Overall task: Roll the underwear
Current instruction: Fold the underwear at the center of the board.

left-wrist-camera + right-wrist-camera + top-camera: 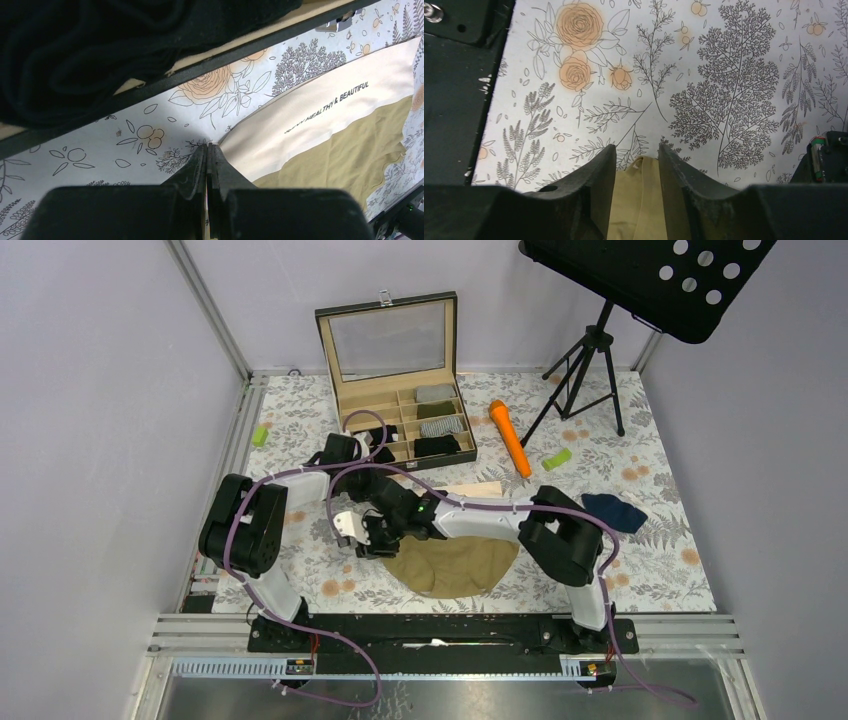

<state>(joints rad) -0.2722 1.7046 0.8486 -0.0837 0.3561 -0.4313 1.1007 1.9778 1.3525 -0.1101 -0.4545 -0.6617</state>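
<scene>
Lying matte and rounded, olive-tan underwear folds between the right jaws.

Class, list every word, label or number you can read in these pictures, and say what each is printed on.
"HEALTHY & BEAUTIFUL": black print on the cream waistband of the olive-tan underwear, seen in the left wrist view.
The short word just before it is too blurred to read.
No other text is legible in any view.

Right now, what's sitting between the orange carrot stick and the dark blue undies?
A small light-green cylinder lies between the orange stick and the navy underwear. Only the top view shows this.
</scene>
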